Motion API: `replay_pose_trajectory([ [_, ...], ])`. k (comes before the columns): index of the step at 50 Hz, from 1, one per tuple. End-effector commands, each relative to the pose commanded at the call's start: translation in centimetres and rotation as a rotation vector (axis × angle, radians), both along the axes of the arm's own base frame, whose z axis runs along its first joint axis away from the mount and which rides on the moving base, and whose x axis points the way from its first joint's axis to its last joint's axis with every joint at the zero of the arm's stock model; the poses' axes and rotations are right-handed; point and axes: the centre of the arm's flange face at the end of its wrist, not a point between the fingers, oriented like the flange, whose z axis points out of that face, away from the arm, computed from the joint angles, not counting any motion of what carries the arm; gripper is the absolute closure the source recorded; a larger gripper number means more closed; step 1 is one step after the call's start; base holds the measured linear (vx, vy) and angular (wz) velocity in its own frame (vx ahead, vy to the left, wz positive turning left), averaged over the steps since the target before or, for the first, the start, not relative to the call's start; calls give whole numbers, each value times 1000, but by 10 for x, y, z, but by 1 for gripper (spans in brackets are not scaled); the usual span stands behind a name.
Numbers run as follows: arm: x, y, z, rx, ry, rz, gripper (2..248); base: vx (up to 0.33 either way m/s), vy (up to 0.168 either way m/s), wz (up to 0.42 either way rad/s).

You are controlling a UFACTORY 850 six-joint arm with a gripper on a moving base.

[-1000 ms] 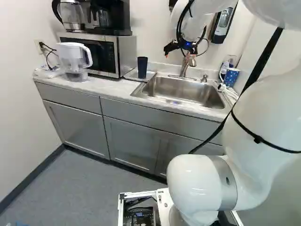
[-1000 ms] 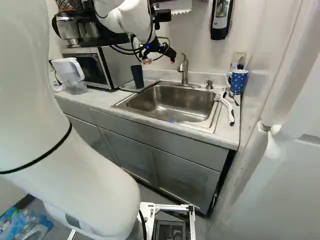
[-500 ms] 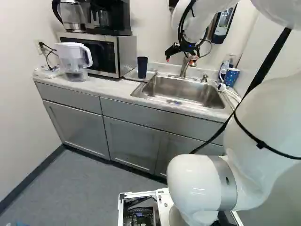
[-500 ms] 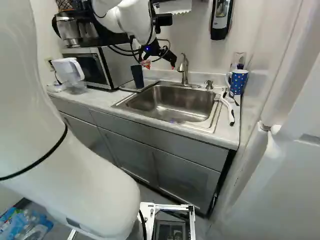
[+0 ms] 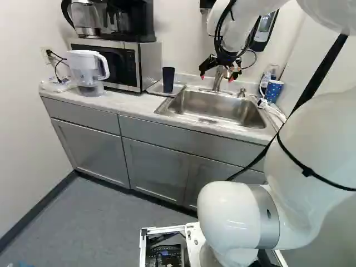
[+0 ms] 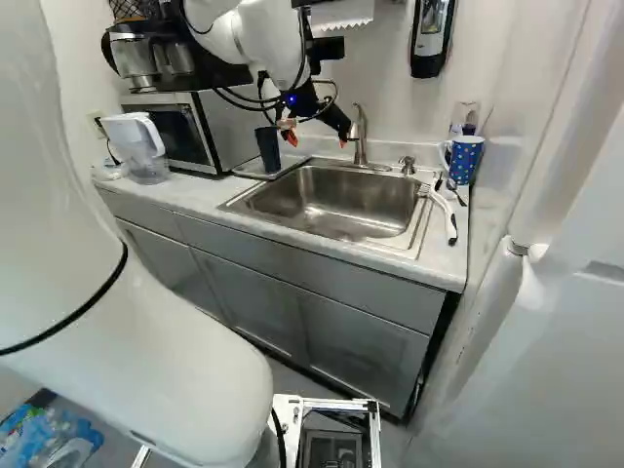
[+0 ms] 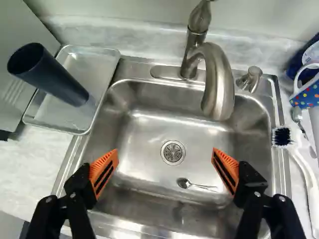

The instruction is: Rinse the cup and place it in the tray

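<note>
In the left base view, the gripper [image 5: 217, 78] hung above the back of the sink [image 5: 222, 109], hiding part of the tap [image 5: 217, 83]. The cup [image 5: 168, 79] stood upright in the tray [image 5: 153, 88], at nine o'clock from the jaws and apart from them. The pitcher hid part of the microwave [image 5: 150, 62] front here, as it did in the right base view.

In the right base view, the cup was again at nine o'clock, but looked nearer the jaws. The tap's bent neck, half hidden in the other base view, showed at three o'clock, and the brush [image 6: 448, 216] lay by the mug [image 6: 465, 161] on the surface [image 6: 444, 268].

In the wrist view, with twelve straight ahead, the jaws were spread wide. The cup was at ten o'clock, the mug at two. Only this view showed the drain [image 7: 173, 153] and a spoon [image 7: 184, 183] in the sink.
</note>
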Motion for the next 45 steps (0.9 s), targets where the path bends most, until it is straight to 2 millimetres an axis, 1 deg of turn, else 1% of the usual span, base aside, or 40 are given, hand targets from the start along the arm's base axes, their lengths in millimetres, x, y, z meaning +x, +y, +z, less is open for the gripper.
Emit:
replay_pose_trajectory([
  [17, -10, -16, -4, 16, 79, -41, 3, 0, 0, 0],
  [30, -13, -29, -4, 17, 79, -71, 3, 0, 0, 0],
  [45, -13, -30, -4, 17, 79, -72, 3, 0, 0, 0],
])
